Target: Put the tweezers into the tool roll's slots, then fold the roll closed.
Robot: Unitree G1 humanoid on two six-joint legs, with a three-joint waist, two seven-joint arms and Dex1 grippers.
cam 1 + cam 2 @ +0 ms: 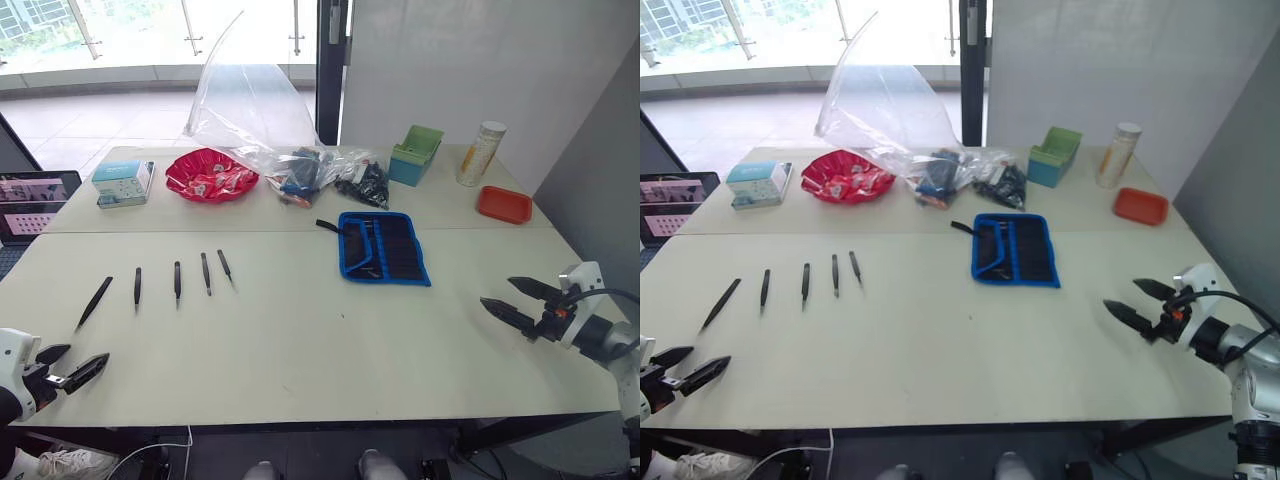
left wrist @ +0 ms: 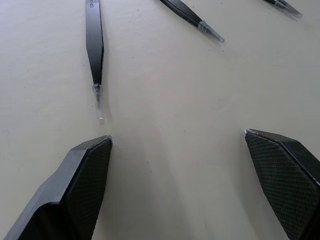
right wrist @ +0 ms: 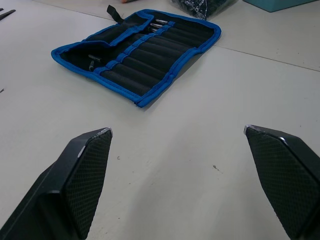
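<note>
— Left eye view first: where do the task's things lie?
— Five tweezers (image 1: 177, 278) lie in a row on the pale surface (image 1: 300, 340), toward its left half, all apart from one another. The tool roll (image 1: 383, 248) lies open near the middle, black inner face up, blue edging around it, strap at its far left corner. Behind it sit a clear plastic bag (image 1: 262, 130), a red bowl (image 1: 211, 174), a green box (image 1: 416, 154) and a red tray (image 1: 504, 204).
— And the arms?
— The left gripper (image 1: 68, 366) hangs at the near left edge, the right gripper (image 1: 520, 301) at the near right; both have fingers spread, holding nothing.
— Left wrist view?
— Its two fingers (image 2: 80, 185) stand wide apart over bare surface; one of the tweezers lies just beyond them, its capped tip pointing toward them, untouched.
— Right wrist view?
— Fingers (image 3: 75, 180) spread again, empty. The roll lies well ahead, its slots (image 3: 145, 60) running in parallel rows.
</note>
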